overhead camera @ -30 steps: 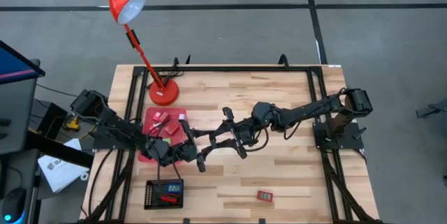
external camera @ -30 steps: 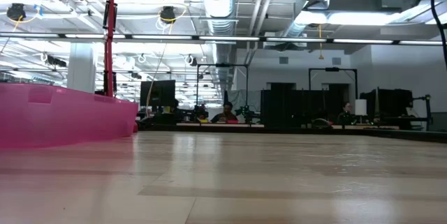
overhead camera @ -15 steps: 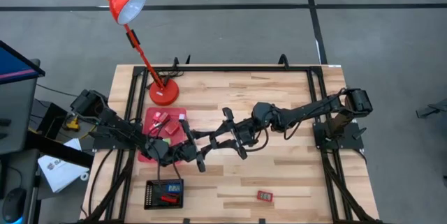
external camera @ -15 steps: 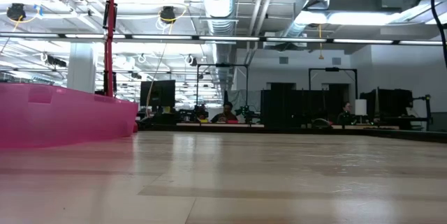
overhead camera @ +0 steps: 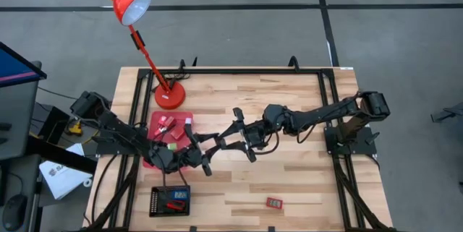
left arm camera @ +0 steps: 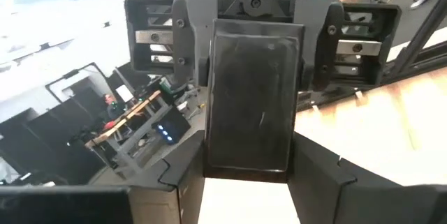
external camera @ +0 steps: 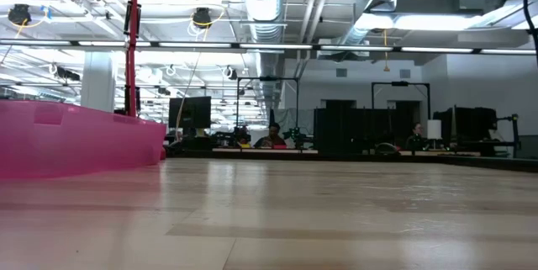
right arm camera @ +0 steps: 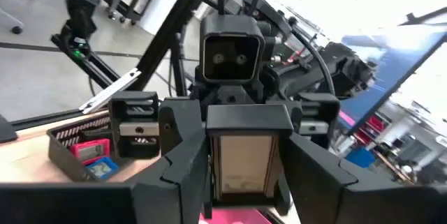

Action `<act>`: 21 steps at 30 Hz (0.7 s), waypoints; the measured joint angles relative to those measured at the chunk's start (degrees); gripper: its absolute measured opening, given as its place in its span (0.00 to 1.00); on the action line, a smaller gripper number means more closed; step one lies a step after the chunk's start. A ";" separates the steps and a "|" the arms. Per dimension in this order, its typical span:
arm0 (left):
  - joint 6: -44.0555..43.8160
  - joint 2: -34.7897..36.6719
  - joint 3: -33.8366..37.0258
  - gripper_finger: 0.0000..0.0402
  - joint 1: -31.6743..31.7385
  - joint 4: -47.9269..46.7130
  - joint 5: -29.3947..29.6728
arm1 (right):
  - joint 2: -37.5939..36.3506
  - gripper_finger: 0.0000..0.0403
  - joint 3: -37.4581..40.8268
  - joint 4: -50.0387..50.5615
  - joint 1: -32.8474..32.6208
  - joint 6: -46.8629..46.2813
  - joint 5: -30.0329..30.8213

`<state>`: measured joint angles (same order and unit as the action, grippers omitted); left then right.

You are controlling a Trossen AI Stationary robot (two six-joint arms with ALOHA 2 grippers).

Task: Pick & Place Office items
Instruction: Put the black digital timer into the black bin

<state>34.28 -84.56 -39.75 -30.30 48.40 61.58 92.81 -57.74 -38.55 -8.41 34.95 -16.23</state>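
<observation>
Above the middle of the table my two grippers meet head-on over a flat black rectangular item (left arm camera: 250, 98); its other face is pale (right arm camera: 241, 158). My left gripper (left arm camera: 246, 182) reaches in from the table's left and is shut on one end. My right gripper (right arm camera: 241, 185) comes from the right and is shut on the other end. From overhead the meeting place (overhead camera: 215, 144) is mostly hidden by the fingers. A small red item (overhead camera: 273, 203) lies flat near the front edge. Further small red items lie in the pink tray (overhead camera: 165, 161). My left gripper pinches one end of the item by the two long edges, one finger (left arm camera: 183, 182) on each side. It comes level from the table's left, fingers pointing at the item's face. The item is clear of the table. My right gripper has the opposite end (right arm camera: 241, 182) between its two fingers (right arm camera: 185, 175), also on the long edges. It comes level from the table's right. The item stands roughly upright between both grippers, one face towards each.
A tall red desk lamp (overhead camera: 148, 51) stands at the far left, its base (overhead camera: 169, 96) beside the pink tray (external camera: 76, 140). A black tray (overhead camera: 156, 200) with red and blue pieces sits at the near left. Bare wood lies to the right and in front.
My left wrist has turned a little at the place where the two grippers meet. The item stays between them, clear of the table.
</observation>
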 joint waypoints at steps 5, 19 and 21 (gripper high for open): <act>-5.36 4.66 0.13 0.38 -0.37 -9.20 -0.30 | -1.88 0.42 0.00 2.02 -1.24 -0.75 2.61; -31.51 13.14 0.50 0.39 -1.68 -42.10 2.02 | -7.70 0.50 -0.24 7.28 -5.95 -1.65 -0.02; -38.72 14.66 0.51 0.39 -2.74 -50.62 -1.78 | -9.41 0.50 -0.15 10.96 -6.89 -2.06 0.82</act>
<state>-4.44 -69.90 -39.24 -33.05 -2.22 59.80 83.40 -57.89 -27.59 -15.30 32.88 -15.41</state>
